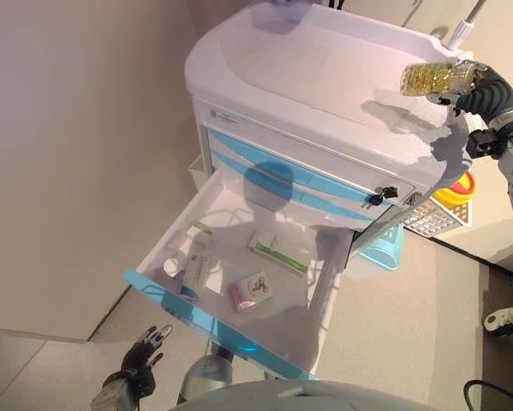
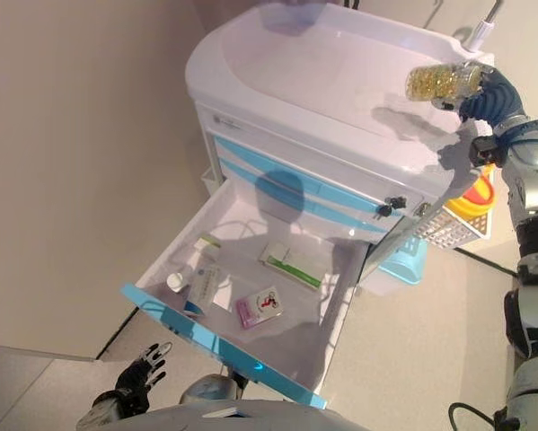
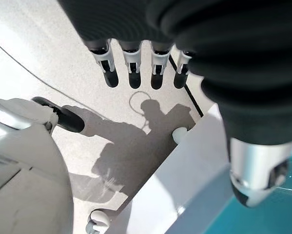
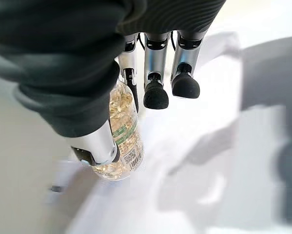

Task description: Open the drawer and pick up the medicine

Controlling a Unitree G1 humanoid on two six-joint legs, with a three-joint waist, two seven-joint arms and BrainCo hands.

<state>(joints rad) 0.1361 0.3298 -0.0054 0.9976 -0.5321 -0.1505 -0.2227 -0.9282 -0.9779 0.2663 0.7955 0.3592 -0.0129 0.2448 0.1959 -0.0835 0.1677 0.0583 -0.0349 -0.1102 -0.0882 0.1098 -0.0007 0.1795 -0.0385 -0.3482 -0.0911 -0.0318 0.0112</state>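
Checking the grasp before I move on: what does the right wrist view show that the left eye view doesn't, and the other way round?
Only the right wrist view shows the thumb pressing the capsule bottle. Only the left eye view shows the open drawer, the boxes left in it, the cart and the left hand below. Both show the right hand holding the bottle above the cart top.

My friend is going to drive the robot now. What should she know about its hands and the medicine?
Right hand: shut on the bottle of yellow capsules, held sideways in the air above the cart top.
Left hand: open, holding nothing, low beside the drawer's blue front.
Drawer: pulled out. Left inside it: a small white bottle, a pink box, a green and white box and another white box.
Done: drawer opened, medicine picked up.
Left: probably just keep the bottle steady or set it down; the drawer stays open.
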